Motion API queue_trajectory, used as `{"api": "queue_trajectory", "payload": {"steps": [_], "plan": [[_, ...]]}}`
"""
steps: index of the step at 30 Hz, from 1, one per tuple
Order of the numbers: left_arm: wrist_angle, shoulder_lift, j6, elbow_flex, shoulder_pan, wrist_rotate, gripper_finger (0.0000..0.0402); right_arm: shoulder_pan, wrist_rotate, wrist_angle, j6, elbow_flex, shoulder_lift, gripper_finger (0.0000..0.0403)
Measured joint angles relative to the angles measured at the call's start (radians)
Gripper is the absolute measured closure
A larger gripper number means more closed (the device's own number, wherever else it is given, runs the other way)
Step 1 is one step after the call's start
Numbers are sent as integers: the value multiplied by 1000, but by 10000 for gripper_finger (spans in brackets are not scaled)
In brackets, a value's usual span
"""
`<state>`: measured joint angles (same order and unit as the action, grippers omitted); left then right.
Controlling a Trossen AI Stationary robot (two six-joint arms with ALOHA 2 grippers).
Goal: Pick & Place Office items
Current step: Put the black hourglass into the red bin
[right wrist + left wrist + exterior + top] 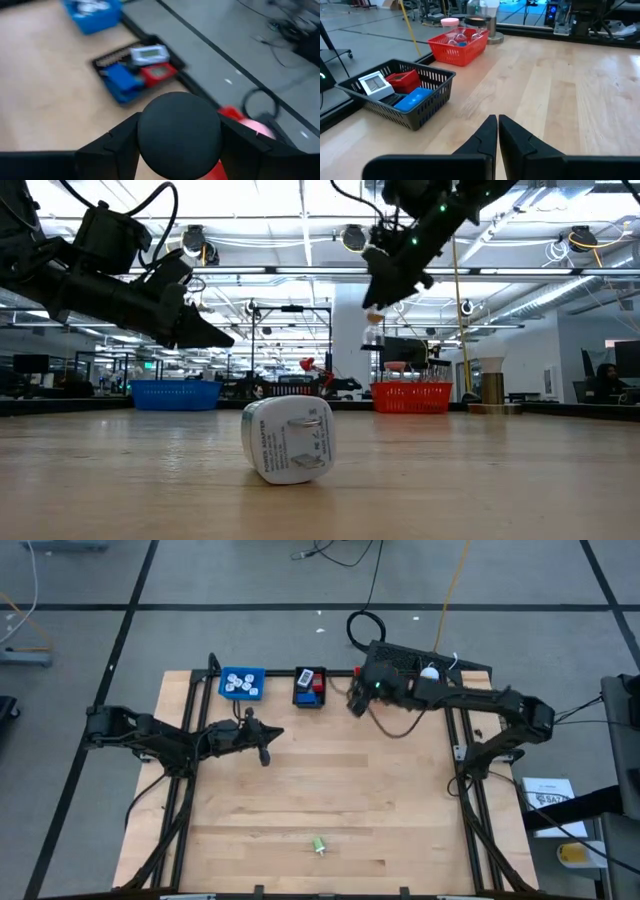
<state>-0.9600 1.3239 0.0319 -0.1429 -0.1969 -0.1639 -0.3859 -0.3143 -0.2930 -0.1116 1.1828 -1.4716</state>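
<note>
Gripping a clear jar with a round black lid [180, 134] between its dark fingers, the right gripper [357, 700] hangs above the table's far edge, beside the red tray [459, 46]. The lid's matte face covers the lower middle of the right wrist view. The left gripper [266, 743] hovers over the pale wood-plank table [330, 790] — its two tapered fingers [481, 141] pressed together, empty. Three mesh-walled rectangular trays line the far edge: a blue tray [242, 683] with small white pieces, a black tray [309, 688] holding flat blue, red and white rectangles, and the red one with clear and pink rounded items. A white, rounded-square plug adapter [288, 439] with green markings lies alone near the table's front edge — well apart from both grippers.
</note>
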Motion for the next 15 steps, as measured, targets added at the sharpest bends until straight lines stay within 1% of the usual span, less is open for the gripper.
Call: {"api": "queue_trajectory", "payload": {"steps": [6,10,15], "plan": [[1,0,0,0,0,0,380,-131,9,8,4,-43,3,194],[1,0,-1,0,0,1,380,-184,57,57,-6,-111,2,194],[2,0,-1,0,0,1,380,-234,57,128,-7,-177,4,194]]}}
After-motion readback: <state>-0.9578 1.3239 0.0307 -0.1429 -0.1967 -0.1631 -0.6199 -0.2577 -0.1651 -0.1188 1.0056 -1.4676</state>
